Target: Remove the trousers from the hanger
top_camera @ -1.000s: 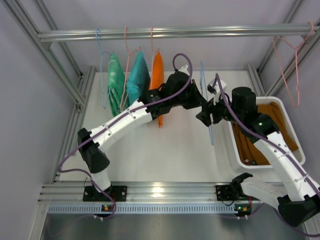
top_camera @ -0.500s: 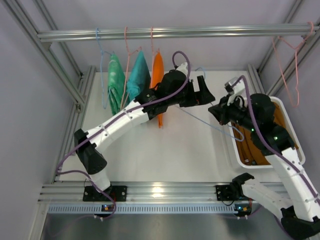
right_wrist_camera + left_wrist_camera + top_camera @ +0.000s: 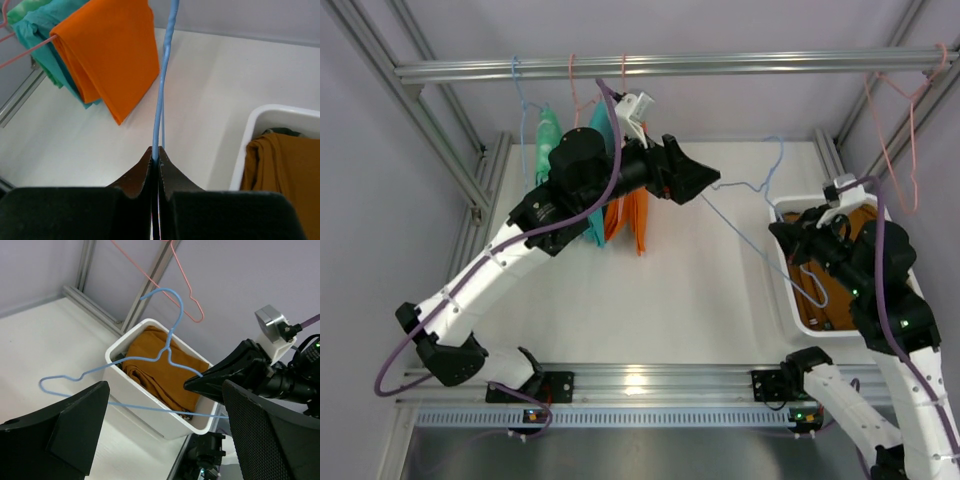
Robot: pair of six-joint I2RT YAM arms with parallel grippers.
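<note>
Bare blue hanger (image 3: 165,75), pinched on its wire by the clenched right gripper (image 3: 155,152). The left gripper (image 3: 165,385) is held spread, with nothing between its fingers. Brown trousers (image 3: 150,370) are seen lying in the white bin (image 3: 130,390). Orange trousers (image 3: 110,55) and teal trousers (image 3: 35,35) are hung from the rail (image 3: 660,66). The thin wire is gripped at one point only, so it could be twisted in the pinch and its hook snagged on the bin rim. The pinch is shown by all three views, and the rail only by the top view.

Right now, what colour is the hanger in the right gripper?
The hanger is light blue; left wrist view.
</note>
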